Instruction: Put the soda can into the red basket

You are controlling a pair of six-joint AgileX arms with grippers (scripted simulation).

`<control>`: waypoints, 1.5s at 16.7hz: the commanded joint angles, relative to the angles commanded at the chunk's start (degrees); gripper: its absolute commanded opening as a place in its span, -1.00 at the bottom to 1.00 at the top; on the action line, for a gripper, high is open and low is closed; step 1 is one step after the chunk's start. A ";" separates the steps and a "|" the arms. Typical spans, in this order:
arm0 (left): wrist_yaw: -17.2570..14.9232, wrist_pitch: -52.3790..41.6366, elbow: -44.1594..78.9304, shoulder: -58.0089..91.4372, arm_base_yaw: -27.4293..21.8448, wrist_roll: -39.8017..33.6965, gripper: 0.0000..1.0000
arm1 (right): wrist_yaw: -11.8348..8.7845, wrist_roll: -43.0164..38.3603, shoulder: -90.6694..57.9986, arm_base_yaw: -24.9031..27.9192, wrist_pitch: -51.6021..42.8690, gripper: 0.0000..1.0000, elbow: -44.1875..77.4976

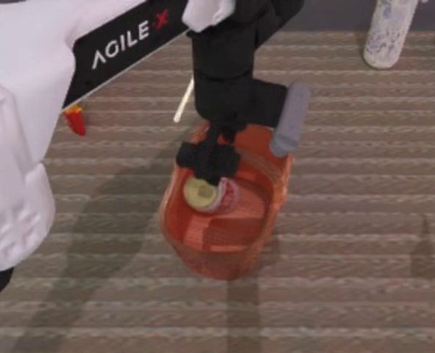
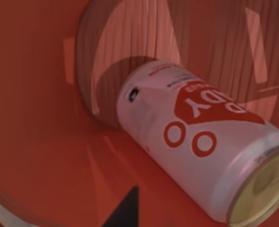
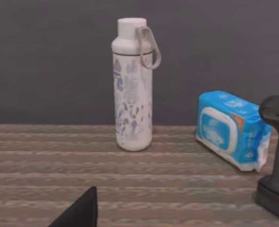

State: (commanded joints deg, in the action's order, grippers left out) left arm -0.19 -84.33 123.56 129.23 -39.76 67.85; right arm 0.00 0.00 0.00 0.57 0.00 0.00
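One AgileX arm, the left one, reaches from the table's ten o'clock corner over the middle of the striped wooden table (image 1: pixel 349 220). Its left gripper (image 1: pixel 206 165) hangs over the far end of the red basket (image 1: pixel 195 246), an oval smooth-walled tub just left of the table's centre. Whether its claw is spread or pressed together cannot be told; the black fingers sit right above the can. The soda can (image 1: pixel 210 193) lies on its side inside the basket, dull gold top showing from above. From the left wrist camera the soda can (image 2: pixel 200 137) rests on the basket's orange floor (image 2: pixel 45 118), white with red lettering and two red rings. A grey handle-like part (image 1: pixel 291 118) sits at the basket's one o'clock edge. A small red item (image 1: pixel 75 119) lies at nine o'clock. A white speckled bottle (image 3: pixel 132 85) stands at the table's one o'clock corner, beside a blue wipes pack (image 3: pixel 231 128). The right arm is out of the top view.
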 joint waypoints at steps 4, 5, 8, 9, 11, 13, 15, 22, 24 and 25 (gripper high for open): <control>0.00 0.00 0.00 0.00 0.00 0.00 -0.51 | 0.00 0.00 0.00 0.00 0.00 1.00 0.00; 0.00 0.00 0.00 0.00 0.00 0.00 -0.66 | 0.00 0.00 0.00 0.00 0.00 1.00 0.00; 0.00 0.00 0.00 0.00 0.00 0.00 -1.00 | 0.00 0.00 0.00 0.00 0.00 1.00 0.00; 0.00 0.00 0.00 0.00 0.00 0.00 -1.00 | 0.00 0.00 0.00 0.00 0.00 1.00 0.00; 0.00 0.00 0.00 0.00 0.00 0.00 -1.00 | 0.00 0.00 0.00 0.00 0.00 1.00 0.00; 0.00 0.00 0.00 0.00 0.00 0.00 -1.00 | 0.00 0.00 0.00 0.00 0.00 1.00 0.00; 0.00 0.00 0.00 0.00 0.00 0.00 -1.00 | 0.00 0.00 0.00 0.00 0.00 1.00 0.00; 0.00 0.00 0.00 0.00 0.00 0.00 -1.00 | 0.00 0.00 0.00 0.00 0.00 1.00 0.00; 0.00 0.00 0.00 0.00 0.00 0.00 -1.00 | 0.00 0.00 0.00 0.00 0.00 1.00 0.00; 0.00 0.00 0.00 0.00 0.00 0.00 -1.00 | 0.00 0.00 0.00 0.00 0.00 1.00 0.00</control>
State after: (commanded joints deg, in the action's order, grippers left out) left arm -0.19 -84.33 123.56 129.23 -39.76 67.85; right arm 0.00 0.00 0.00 0.57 0.00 0.00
